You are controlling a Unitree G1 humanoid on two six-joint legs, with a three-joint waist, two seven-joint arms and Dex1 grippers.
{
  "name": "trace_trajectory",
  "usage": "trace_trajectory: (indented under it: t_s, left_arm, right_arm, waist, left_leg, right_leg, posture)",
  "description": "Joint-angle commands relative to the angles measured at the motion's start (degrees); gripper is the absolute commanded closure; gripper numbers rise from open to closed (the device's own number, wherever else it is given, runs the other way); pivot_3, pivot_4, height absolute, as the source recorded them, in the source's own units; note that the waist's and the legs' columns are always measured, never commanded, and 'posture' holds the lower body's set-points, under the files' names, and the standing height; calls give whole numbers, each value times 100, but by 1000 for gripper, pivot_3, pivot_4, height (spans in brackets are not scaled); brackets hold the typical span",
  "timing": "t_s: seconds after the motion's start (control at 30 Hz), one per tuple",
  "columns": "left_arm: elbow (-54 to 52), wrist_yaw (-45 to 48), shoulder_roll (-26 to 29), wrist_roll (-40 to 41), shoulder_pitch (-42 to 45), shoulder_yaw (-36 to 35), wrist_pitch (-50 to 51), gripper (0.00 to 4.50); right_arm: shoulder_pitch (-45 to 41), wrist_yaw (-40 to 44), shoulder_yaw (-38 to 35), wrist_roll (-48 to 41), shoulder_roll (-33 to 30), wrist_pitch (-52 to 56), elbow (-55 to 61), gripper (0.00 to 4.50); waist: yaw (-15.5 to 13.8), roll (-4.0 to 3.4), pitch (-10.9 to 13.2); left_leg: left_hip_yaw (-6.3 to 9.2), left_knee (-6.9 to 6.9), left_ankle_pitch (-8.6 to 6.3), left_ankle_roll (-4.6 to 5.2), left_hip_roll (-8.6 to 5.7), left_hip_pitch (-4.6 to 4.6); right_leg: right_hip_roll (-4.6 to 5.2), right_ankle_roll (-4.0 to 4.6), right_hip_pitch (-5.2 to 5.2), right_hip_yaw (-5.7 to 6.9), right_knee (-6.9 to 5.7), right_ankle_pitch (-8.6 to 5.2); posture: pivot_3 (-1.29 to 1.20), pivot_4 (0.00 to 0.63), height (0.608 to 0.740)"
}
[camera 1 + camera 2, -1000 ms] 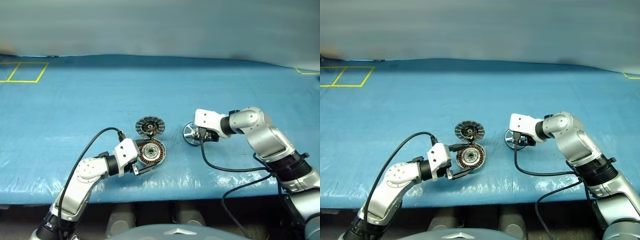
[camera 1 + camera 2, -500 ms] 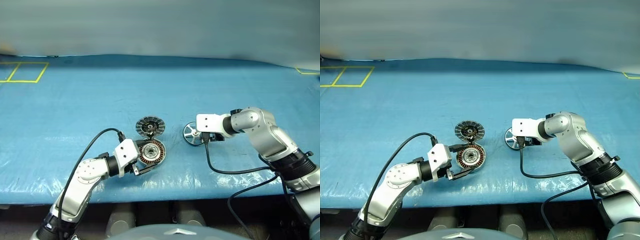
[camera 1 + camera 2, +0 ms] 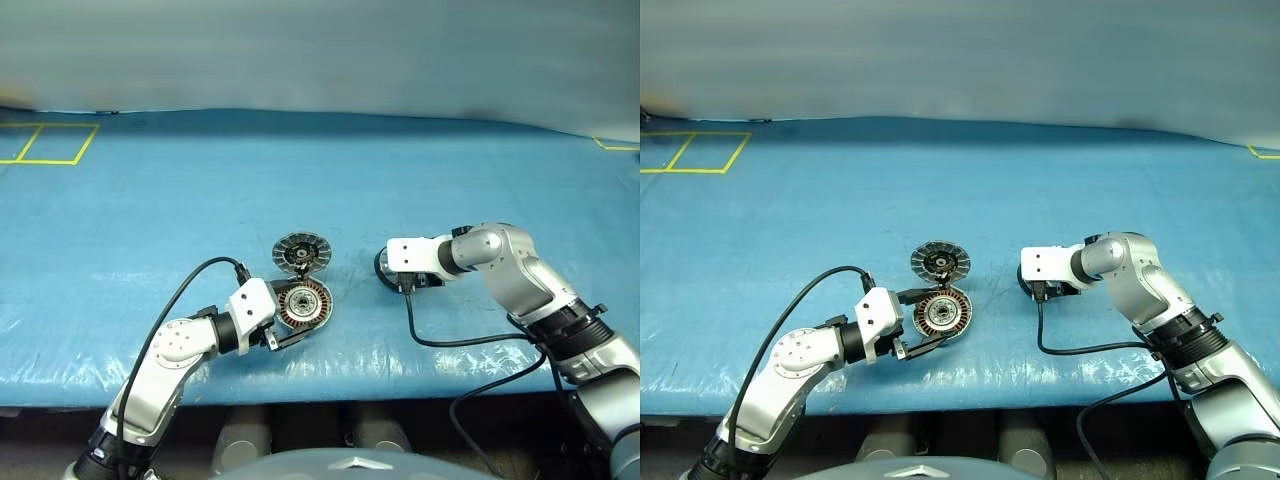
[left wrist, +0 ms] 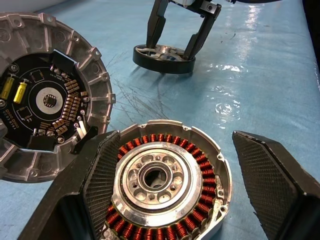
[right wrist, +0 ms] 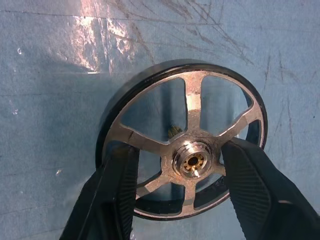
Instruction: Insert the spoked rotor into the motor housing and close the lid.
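Where the blue plastic-covered table [image 3: 150, 180] meets the robot's near edge, the motor housing [image 4: 167, 180] sits flat, copper windings ringing a silver hub with a dark bore. Left gripper [image 4: 190, 190]: jaws spread wide, one finger against the housing's rim on one side, the other standing clear on the opposite side; nothing clamped. Lid [image 4: 42, 97]: lies face-up just behind the housing, joined at its edge, showing segmented rim, black circuit board and two yellow components. Spoked rotor [image 5: 187, 150]: held tilted above the table to the right of the housing, well apart; silver spokes, central hub, dark outer band. Right gripper [image 5: 177, 185]: pointed down over the rotor, fingers partly spread and reaching inside the rim on either side of the hub; they grip it.
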State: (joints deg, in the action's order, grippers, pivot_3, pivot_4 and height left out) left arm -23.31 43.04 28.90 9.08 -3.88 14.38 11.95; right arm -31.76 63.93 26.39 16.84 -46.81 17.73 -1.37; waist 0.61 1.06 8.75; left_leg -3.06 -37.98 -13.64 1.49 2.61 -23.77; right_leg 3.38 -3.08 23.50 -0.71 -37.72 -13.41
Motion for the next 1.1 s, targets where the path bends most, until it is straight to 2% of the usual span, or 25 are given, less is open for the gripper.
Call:
trace_trajectory:
  t_s: [0.03, 0.33, 0.47, 0.7, 0.97, 1.1]
  left_arm:
    - [-197, 3, 5, 35, -12, -14, -100, 669]
    - [-441, 98, -183, 437, 87, -96, -170, 669]
    - [-490, 132, -207, 549, 165, -85, -106, 669]
    - [-490, 128, -103, 708, 113, -323, -61, 669]
    - [-432, 36, 143, 761, -435, -818, -163, 669]
    - [-467, -175, 33, 748, -914, -1066, -354, 669]
  right_arm:
    - [35, -19, -102, 7, 63, 15, 16, 2662]
    - [393, 93, -498, -390, 33, 430, 417, 2662]
    - [595, -98, -696, -395, 9, 581, 587, 2662]
    - [1325, -192, -1705, -1740, 488, 1514, 1714, 2662]
    - [1879, -574, -1873, -2858, 1107, 2156, 3066, 2662]
    - [1993, -856, -1810, -3148, 1352, 2292, 3263, 2662]
  waist:
    - [6, 1, -1]
    - [-14, 1, -1]
    - [-9, 1, -1]
    - [4, 0, -1]
    - [5, -2, 1]
    - [2, -2, 1]
  left_leg:
    - [0, -1, 0, 0, 1, 2]
    - [2, -1, 0, 0, 0, -2]
    - [3, -2, 0, 0, 0, 0]
    - [6, 0, 0, -1, 0, -1]
    - [5, 2, 0, -1, 2, -1]
    - [5, 2, 0, -1, 2, -1]
  right_leg:
    - [0, 0, -2, 1, 0, 0]
    - [0, 0, -1, 0, 0, 0]
    - [-1, 0, -2, 0, -1, 0]
    - [-2, 0, -2, 0, -2, 0]
    - [-2, 0, 2, -1, -2, -1]
    - [0, 0, 2, 0, -2, -1]
  posture:
    - [0, 150, 740]
    - [0, 150, 740]
    - [0, 150, 740]
    - [0, 150, 740]
    - [0, 150, 740]
    - [0, 150, 740]
